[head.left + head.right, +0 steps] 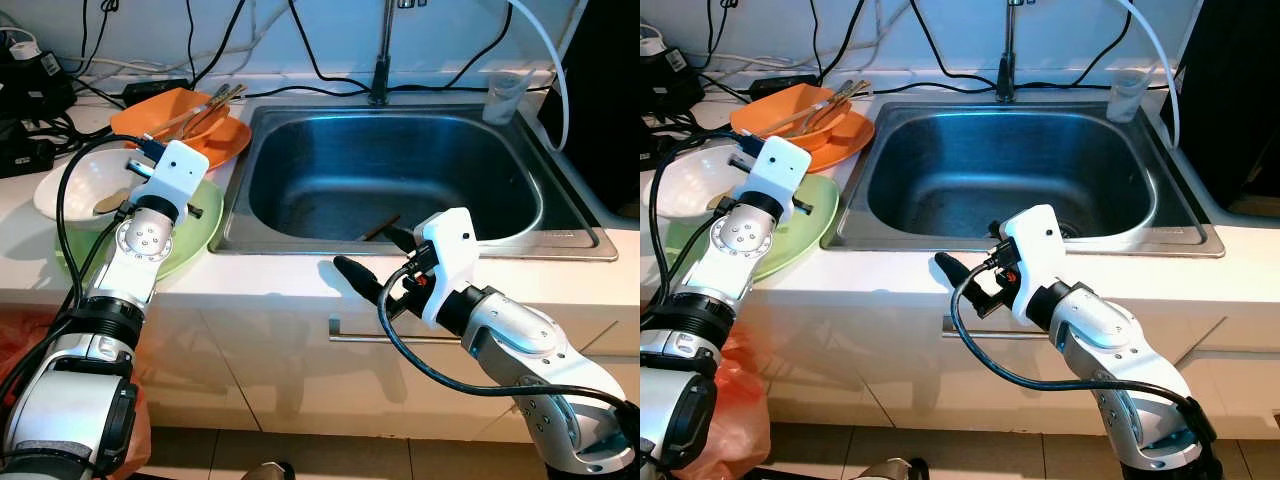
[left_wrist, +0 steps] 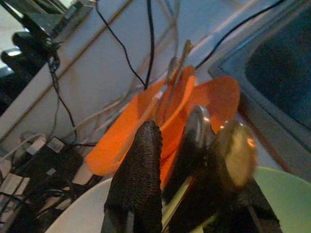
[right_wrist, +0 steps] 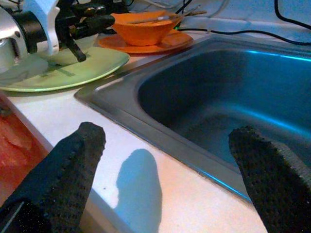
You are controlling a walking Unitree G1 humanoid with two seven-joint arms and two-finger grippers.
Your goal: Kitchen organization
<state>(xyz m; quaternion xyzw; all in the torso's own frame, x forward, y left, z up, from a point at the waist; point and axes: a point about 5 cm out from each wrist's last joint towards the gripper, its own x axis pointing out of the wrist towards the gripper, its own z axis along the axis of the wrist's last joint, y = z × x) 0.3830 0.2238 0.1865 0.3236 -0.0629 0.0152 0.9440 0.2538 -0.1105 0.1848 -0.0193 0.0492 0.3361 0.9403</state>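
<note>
The left hand [image 2: 194, 160] is closed on two spoons [image 2: 228, 150], their bowls sticking out past the black fingers [image 2: 138, 179]. It hangs over the green plate [image 1: 200, 225], with the white bowl [image 1: 75, 185] at its 9 o'clock and the orange bowl [image 1: 185, 115], which carries chopsticks [image 1: 205, 105], at its 12 o'clock on an orange plate [image 1: 230, 140]. The sink [image 1: 390, 175] lies at its 3 o'clock, with a dark stick [image 1: 380, 228] on its floor and a clear cup [image 1: 503, 97] on the far rim.

The right hand [image 1: 375, 265] is open and empty above the front edge of the desk [image 1: 290, 275], just at the sink's 6 o'clock rim.

The step looks like putting the spoons with the other cutlery. To do it well, keep the grip firm, carry the spoons level toward 12 o'clock, clear the orange bowl's rim, and lower them beside the chopsticks before letting go. The right hand should stay put.
</note>
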